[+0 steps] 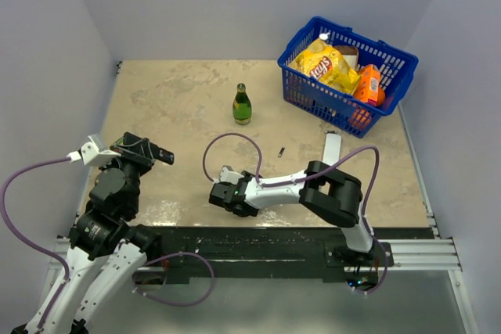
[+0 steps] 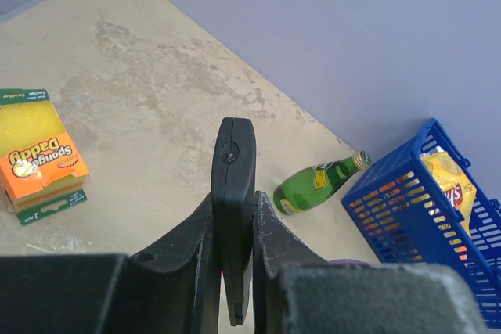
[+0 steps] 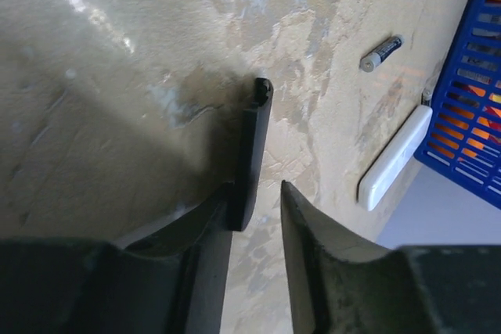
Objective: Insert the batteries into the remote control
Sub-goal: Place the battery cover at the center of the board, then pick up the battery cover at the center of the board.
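My left gripper (image 1: 141,149) is shut on the slim black remote control (image 1: 162,156) and holds it above the table's left side. In the left wrist view the remote (image 2: 233,170) stands edge-on between the fingers (image 2: 270,232). My right gripper (image 1: 225,195) is low over the table's near middle, jaws open. A small black cover piece (image 3: 252,150) rests against its left finger (image 3: 211,217), with a gap to the right finger. One battery (image 1: 281,151) lies on the table, also seen in the right wrist view (image 3: 381,52). I see another battery at the far end of the white device, by the basket.
A green bottle (image 1: 242,105) stands mid-table. A flat white device (image 1: 332,146) lies right of the first battery. A blue basket (image 1: 309,91) of snacks sits at the back right. An orange sponge pack (image 2: 39,154) lies on the far left.
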